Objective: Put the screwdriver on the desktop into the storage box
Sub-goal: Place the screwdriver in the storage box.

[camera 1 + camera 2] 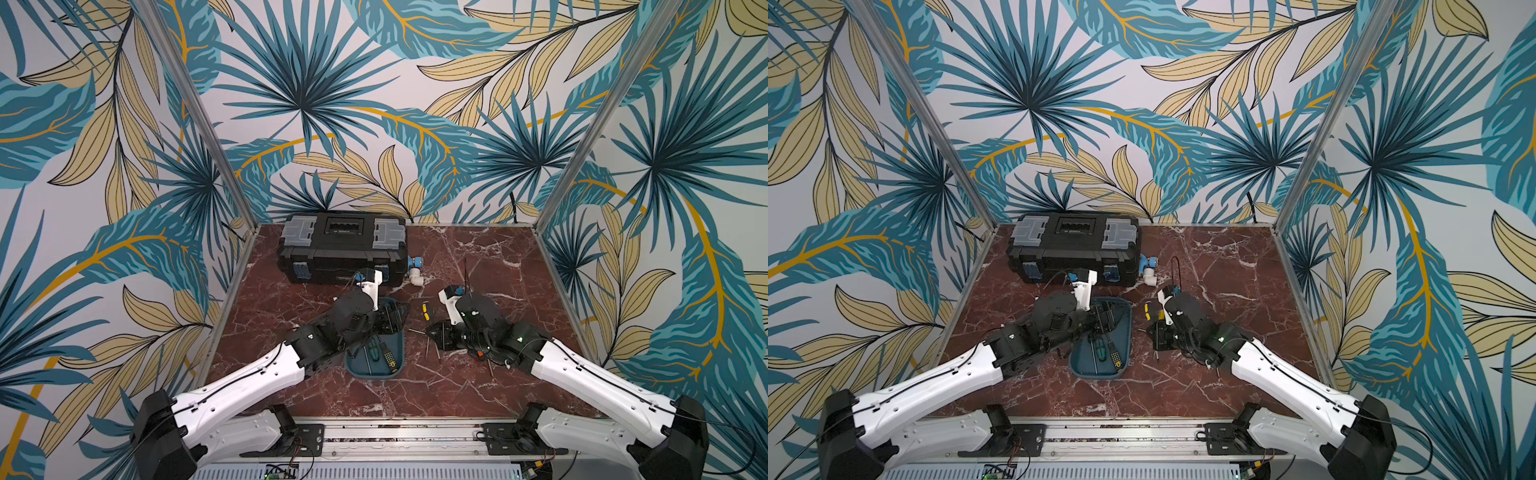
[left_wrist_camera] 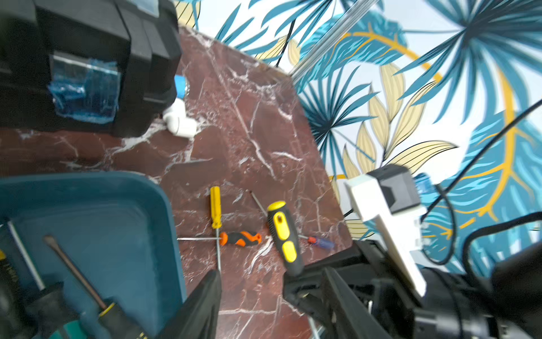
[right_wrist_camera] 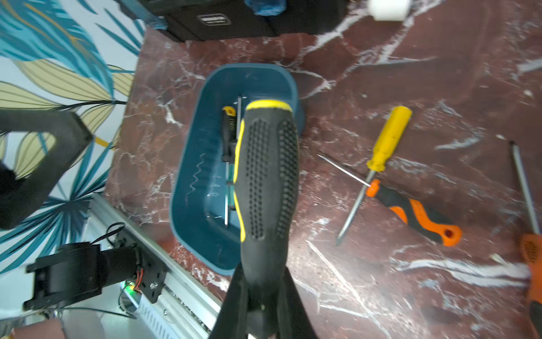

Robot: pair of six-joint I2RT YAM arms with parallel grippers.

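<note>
Counter (image 1: 478,257) of red-brown marble, railed, carries everything. Left arm (image 1: 257,374) and right arm (image 1: 582,365) both reach in toward the middle. Black toolbox (image 1: 345,249) sits shut at the back; by my reading it has no part in the job. Storage box (image 1: 372,375), blue and shallow, lies in the centre with its long side running away from the robot. Inside it already: a green-handled screwdriver (image 1: 376,347), a black-handled one (image 3: 228,132) with yellow trim, and a bare shaft beside them. Left fingers (image 2: 202,308) hang over the far end of the box, apart, nothing between them. Right fingers (image 3: 230,308) are clamped on the thick black-and-yellow screwdriver (image 3: 265,176), held just beside the box's right rim, not over it. It looks lifted off the counter, but I cannot be sure. Judgement: job roughly midway, with a few in, one in hand, several left. Loose on the counter right of the box: a yellow-handled screwdriver (image 3: 388,138) whose shaft lies across that of an orange-and-black one (image 3: 416,211), so lifting either may shift the other. Also another orange handle (image 3: 531,252) at the edge of the right wrist view, and a small red-and-blue one (image 2: 321,242). The left arm over the box is the likeliest obstacle to the drop. White pipe elbow (image 1: 414,277) beside the toolbox, out of the way.
</note>
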